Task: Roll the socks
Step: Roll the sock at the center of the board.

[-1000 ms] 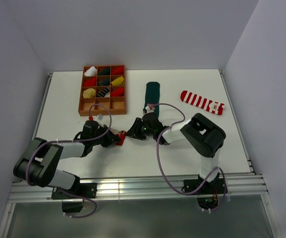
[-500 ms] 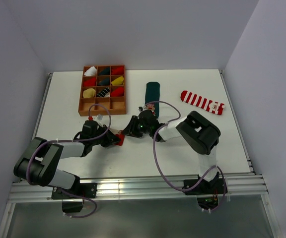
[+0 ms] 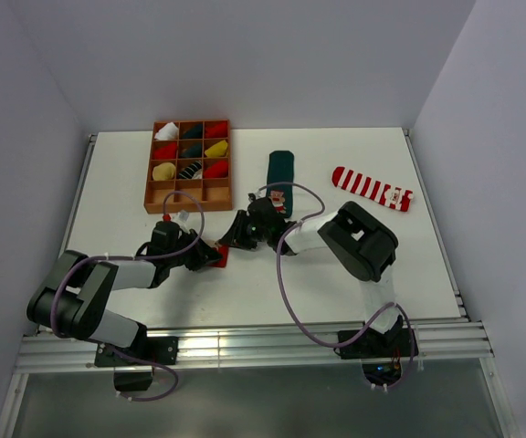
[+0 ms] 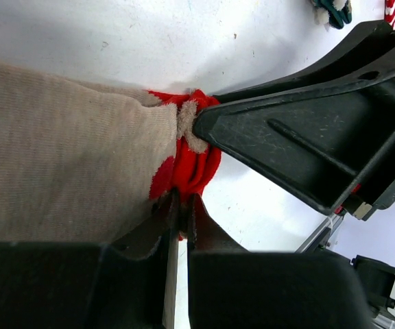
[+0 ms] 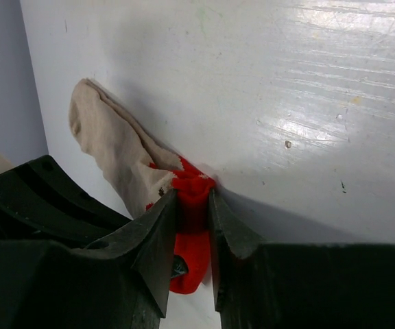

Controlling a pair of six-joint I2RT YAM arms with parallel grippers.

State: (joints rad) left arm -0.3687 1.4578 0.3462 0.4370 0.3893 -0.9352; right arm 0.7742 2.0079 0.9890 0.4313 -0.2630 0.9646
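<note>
The beige sock (image 4: 67, 171) lies flat in the left wrist view, its red toe (image 4: 196, 164) bunched up. My left gripper (image 4: 182, 202) is shut on a fold of that red toe. My right gripper (image 5: 194, 199) pinches the same red toe (image 5: 192, 185) from the other side, with the beige sock (image 5: 115, 154) trailing away to the left. From above, both grippers meet at the toe (image 3: 222, 258), left gripper (image 3: 214, 257) and right gripper (image 3: 230, 242). The dark green sock (image 3: 279, 170) and the red-and-white striped sock (image 3: 371, 187) lie flat further back.
An orange divided tray (image 3: 150, 173) at the back left holds several rolled bundles in red, yellow, white and dark colours. The right arm's cable (image 3: 286, 274) loops over the table in front of the arm. Table edges run along both sides.
My right gripper has slid left towards the left gripper and narrowed its jaws onto the red toe. The left gripper has stayed put, still shut on the sock.
</note>
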